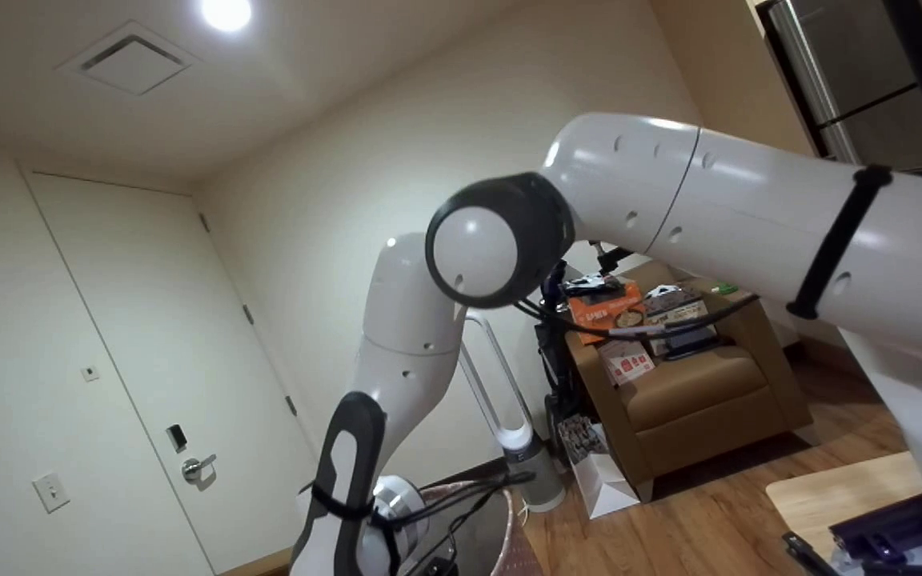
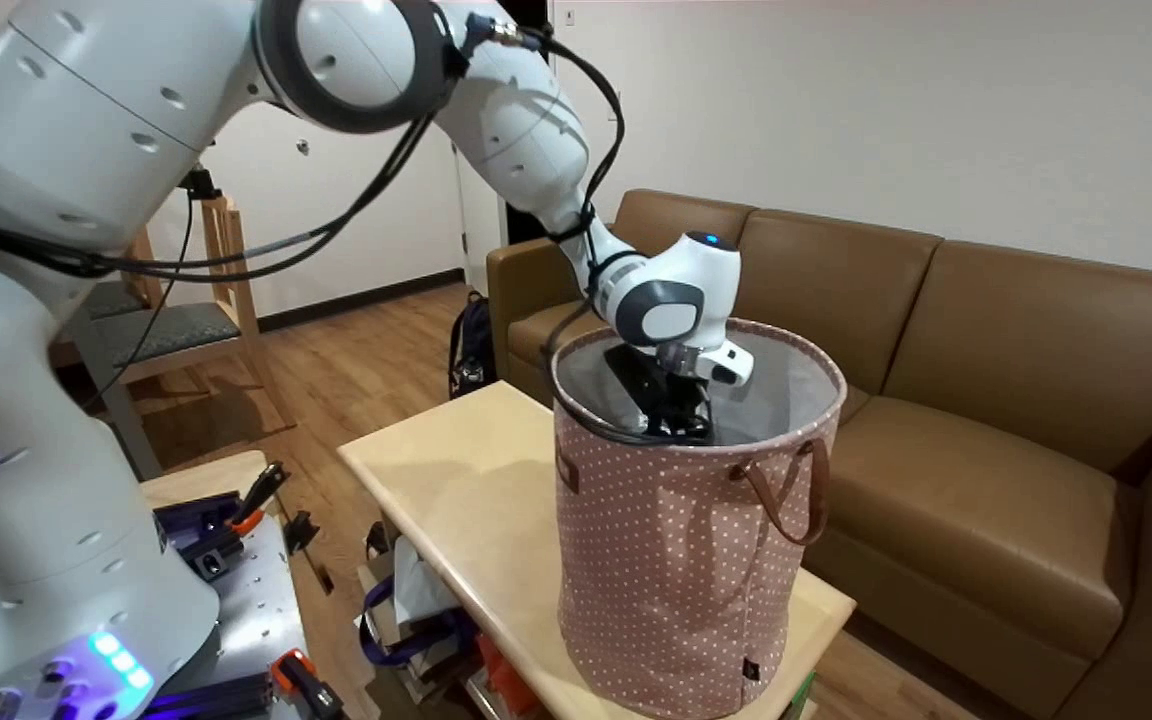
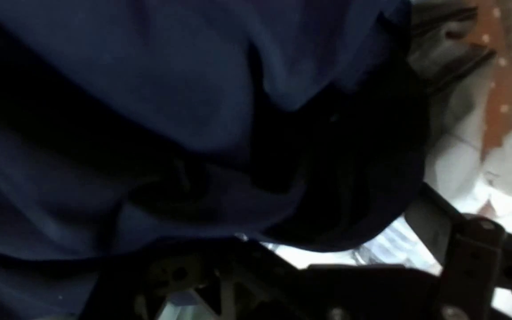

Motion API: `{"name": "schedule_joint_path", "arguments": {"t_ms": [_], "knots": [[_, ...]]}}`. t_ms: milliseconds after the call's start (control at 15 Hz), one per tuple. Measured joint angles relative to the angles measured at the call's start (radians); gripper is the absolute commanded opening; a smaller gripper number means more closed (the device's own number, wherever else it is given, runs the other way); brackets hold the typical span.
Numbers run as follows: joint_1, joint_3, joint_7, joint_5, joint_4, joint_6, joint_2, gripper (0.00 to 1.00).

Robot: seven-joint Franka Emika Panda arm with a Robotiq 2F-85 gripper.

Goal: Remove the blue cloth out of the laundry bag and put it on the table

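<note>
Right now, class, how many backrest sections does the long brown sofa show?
3, side by side along the sofa in an exterior view: left section, middle section, right section. More may be hidden beyond the picture's edge.

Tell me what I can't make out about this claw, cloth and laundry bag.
Claw: its lower end, hidden by the laundry bag in an exterior view.
Its grip, if any: masked in the wrist view by the blue cloth, itself cut off top and left.
Bag's black tag: any print too small to read in an exterior view.
</note>
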Motion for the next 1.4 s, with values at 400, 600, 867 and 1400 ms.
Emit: {"name": "schedule_joint_path", "arguments": {"t_ms": [400,600,867,1400], "knots": [[0.013,-0.025,0.033,-0.020,0.274,-0.112,0.267,1.00],[0.004,-0.025,0.033,-0.020,0.360,-0.142,0.337,0.73],[-0.011,-0.011,0.033,-0.017,0.452,-0.182,0.400,0.46],[-0.090,0.078,-0.071,0.012,0.463,-0.183,0.348,0.02]]}}
